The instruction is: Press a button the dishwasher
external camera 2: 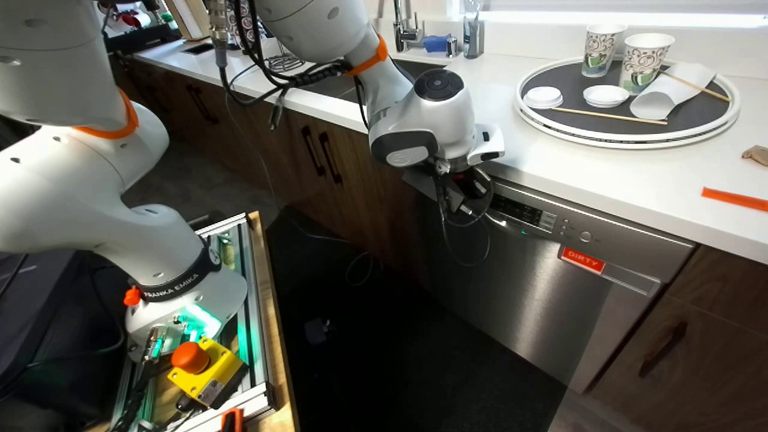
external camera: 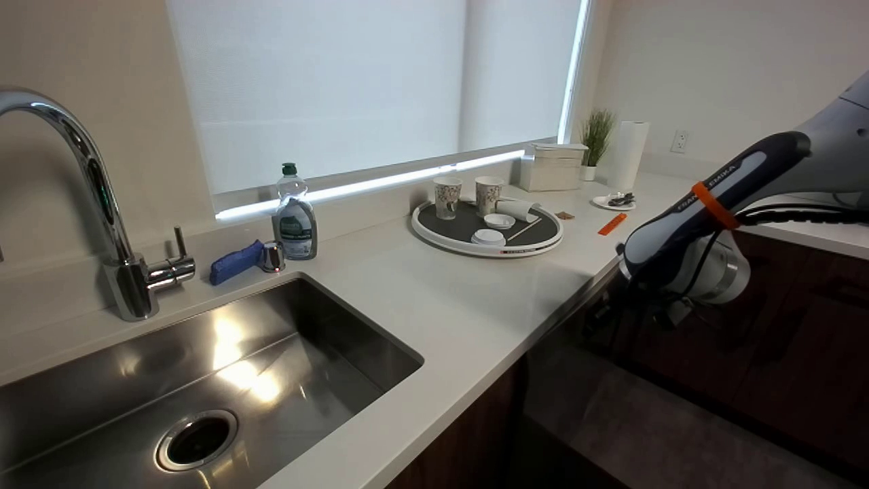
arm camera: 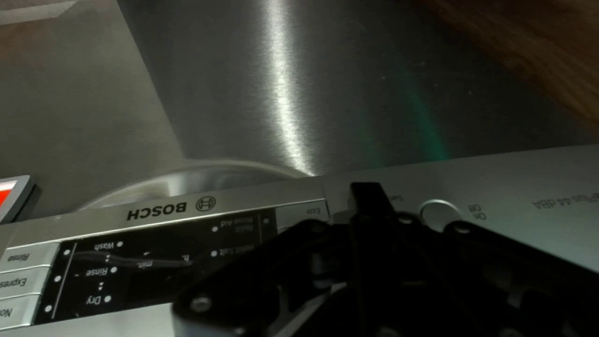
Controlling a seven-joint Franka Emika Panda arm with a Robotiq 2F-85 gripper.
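Note:
The dishwasher (external camera 2: 522,294) has a brushed steel front under the counter in an exterior view. In the wrist view its control panel (arm camera: 524,187) appears upside down. A round button (arm camera: 440,213) beside "On Off" lettering is just right of my fingertips. A flat Eco button (arm camera: 304,211) is just left of them. My gripper (arm camera: 369,199) is shut and empty, fingers together, in front of the panel between these buttons. Whether the tips touch the panel cannot be told. In an exterior view my gripper (external camera 2: 471,195) is at the panel's left part, partly hidden by wrist and cables.
The counter edge (external camera 2: 576,192) overhangs just above the panel. A black display (arm camera: 154,267) and Rinse, Express and other buttons (arm camera: 23,281) lie to the left in the wrist view. A red DIRTY sign (external camera 2: 582,259) is on the front. A round tray (external camera 2: 630,135) with cups stands above.

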